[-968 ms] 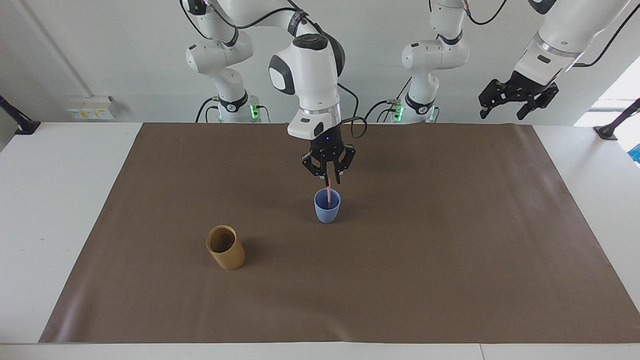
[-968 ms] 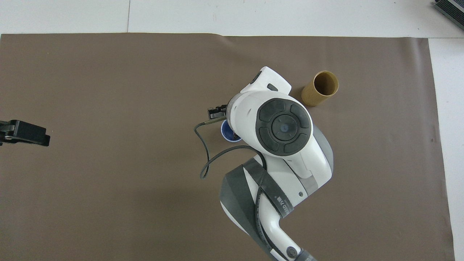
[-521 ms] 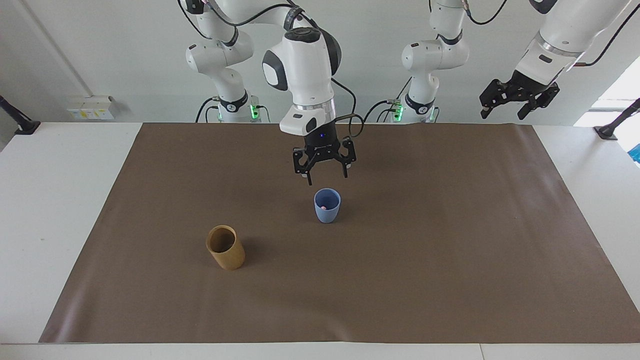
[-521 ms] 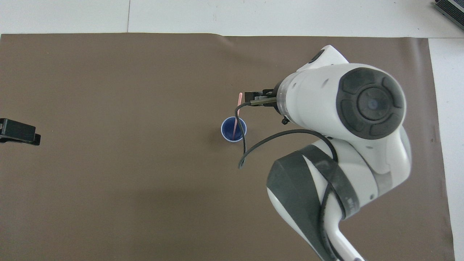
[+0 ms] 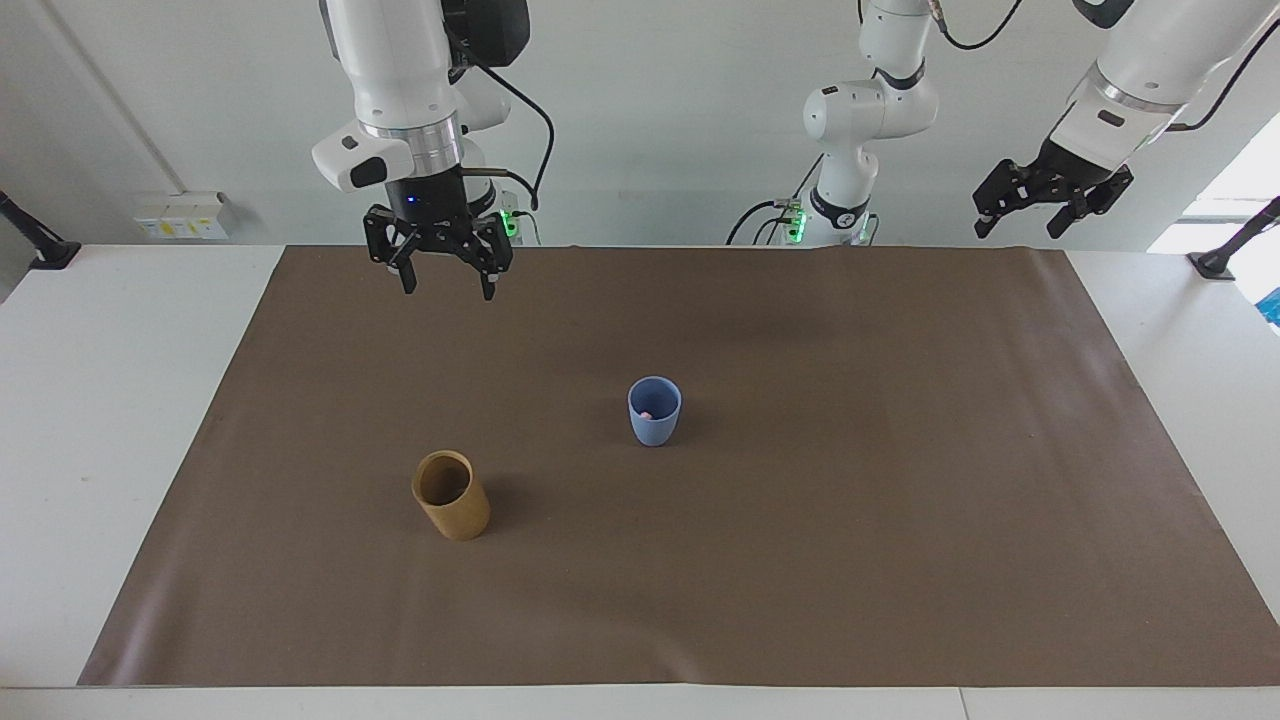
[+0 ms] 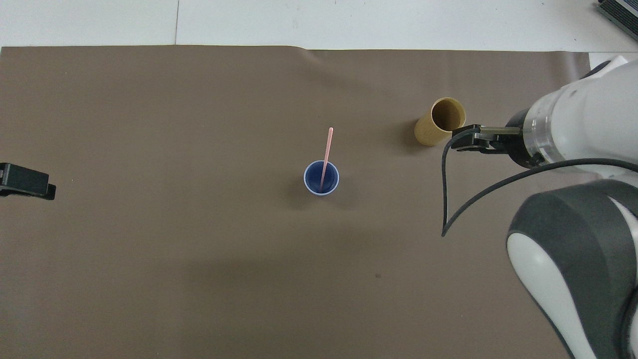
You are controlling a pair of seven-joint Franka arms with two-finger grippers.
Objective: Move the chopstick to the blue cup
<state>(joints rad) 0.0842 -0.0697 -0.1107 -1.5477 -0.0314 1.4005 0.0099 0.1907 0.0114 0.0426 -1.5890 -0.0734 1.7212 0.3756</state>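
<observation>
The light-blue cup (image 5: 655, 428) stands upright in the middle of the brown mat. One pale pink chopstick (image 6: 327, 149) stands in it, leaning on the rim that is farther from the robots. In the facing view only the chopstick's tip (image 5: 647, 414) shows inside the cup. My right gripper (image 5: 449, 289) hangs open and empty, high over the mat, toward the right arm's end. My left gripper (image 5: 1030, 218) is open and empty, raised over the left arm's end of the table.
A taller tan-brown cup (image 5: 452, 497) stands on the mat (image 5: 800, 560), farther from the robots than the blue cup and toward the right arm's end. In the overhead view the right arm's wrist (image 6: 578, 124) looms beside the tan cup (image 6: 441, 122).
The right gripper opened and let go of the chopstick, which now stands in the blue cup. It then rose and swung away toward the right arm's end. The left arm barely moved.
</observation>
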